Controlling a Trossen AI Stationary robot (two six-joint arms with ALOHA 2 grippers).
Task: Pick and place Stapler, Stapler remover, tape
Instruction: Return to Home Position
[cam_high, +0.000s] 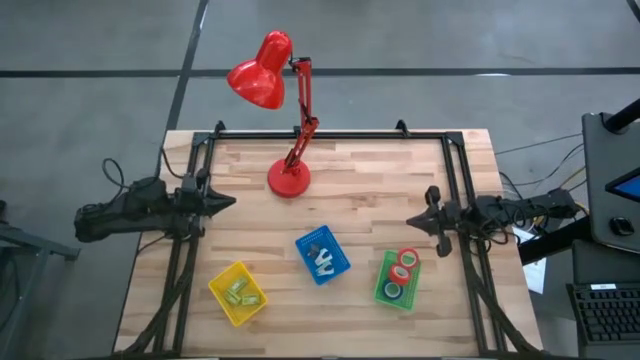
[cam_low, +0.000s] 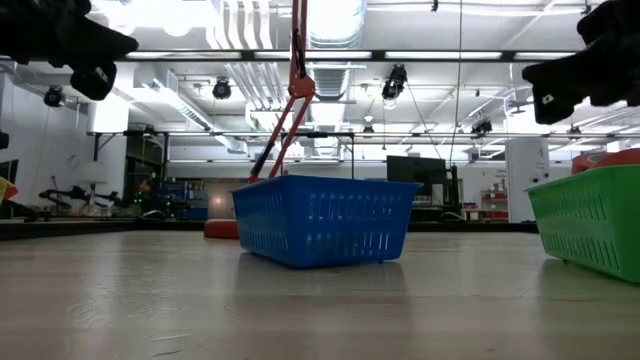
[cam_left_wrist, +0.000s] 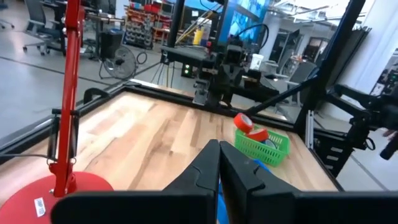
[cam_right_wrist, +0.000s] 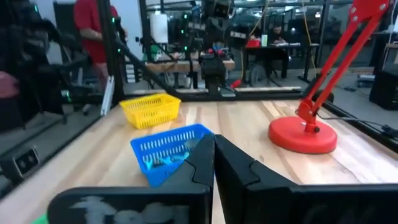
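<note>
Three small plastic trays stand on the wooden table. The green tray (cam_high: 396, 280) at the near right holds red-rimmed tape rolls (cam_high: 405, 262) and a green-blue roll (cam_high: 393, 291); the left wrist view shows a red roll (cam_left_wrist: 244, 122) standing above its rim. The blue tray (cam_high: 322, 255) in the middle holds pale metal pieces. The yellow tray (cam_high: 237, 293) at the near left holds yellow-green items. My left gripper (cam_high: 230, 202) hovers shut at the table's left edge. My right gripper (cam_high: 412, 222) hovers shut at the right edge. Both touch nothing.
A red desk lamp stands on its round base (cam_high: 288, 180) at the table's far middle, its head (cam_high: 259, 76) reaching beyond the far edge. A black frame (cam_high: 330, 133) runs round the table. Bare wood lies between the lamp and the trays.
</note>
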